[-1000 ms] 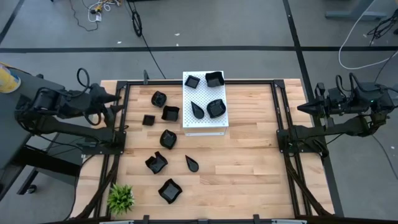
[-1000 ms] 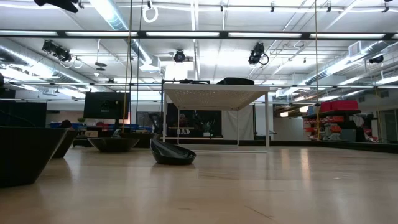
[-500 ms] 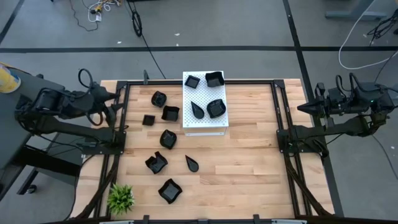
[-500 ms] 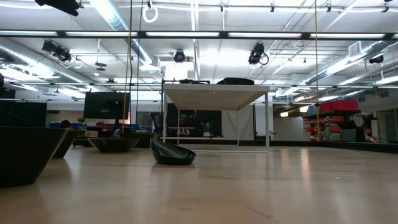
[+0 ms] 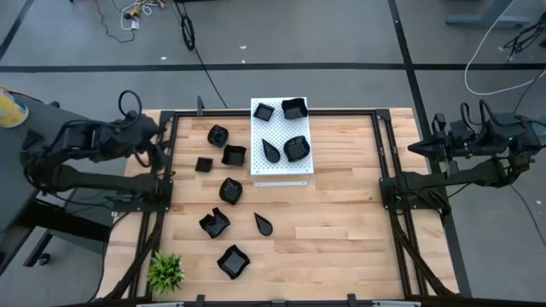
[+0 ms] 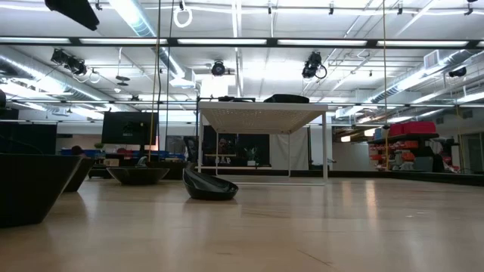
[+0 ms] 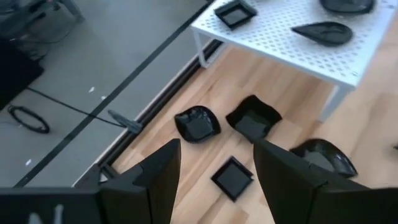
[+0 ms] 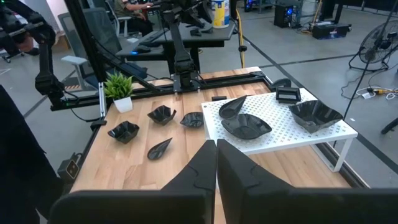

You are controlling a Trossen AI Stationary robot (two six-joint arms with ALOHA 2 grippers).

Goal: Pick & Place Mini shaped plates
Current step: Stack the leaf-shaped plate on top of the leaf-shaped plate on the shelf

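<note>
While four mini shaped plates [image 5: 281,130] already sit on top of the white perforated board [image 5: 282,173], seven more lie loose on the wooden table [image 5: 341,222], all on the left arm's side of the board. Nearest the board are a crumpled-edge dish [image 5: 234,155] and a rounded one [image 5: 218,135], with a small square plate [image 5: 204,165] just beside them; farther toward the near edge lie another rounded dish [image 5: 230,190], a wavy square [image 5: 214,223], a teardrop [image 5: 264,225] and a larger square [image 5: 232,261]. A small green plant [image 5: 165,272] stands at the table's near left corner, apart from the plates.

The left gripper [image 5: 152,147] hangs over the table's left frame rail, its fingers half open and holding nothing. Its wrist view looks down between those fingers at the small square plate [image 7: 232,178], which suggests the arm is lining up to reach for one of the loose dishes closest to it. The right gripper [image 5: 420,147] waits outside the right frame rail, well apart from every plate, its fingers pressed together and empty; it appears parked because all remaining work lies on the other side
</note>
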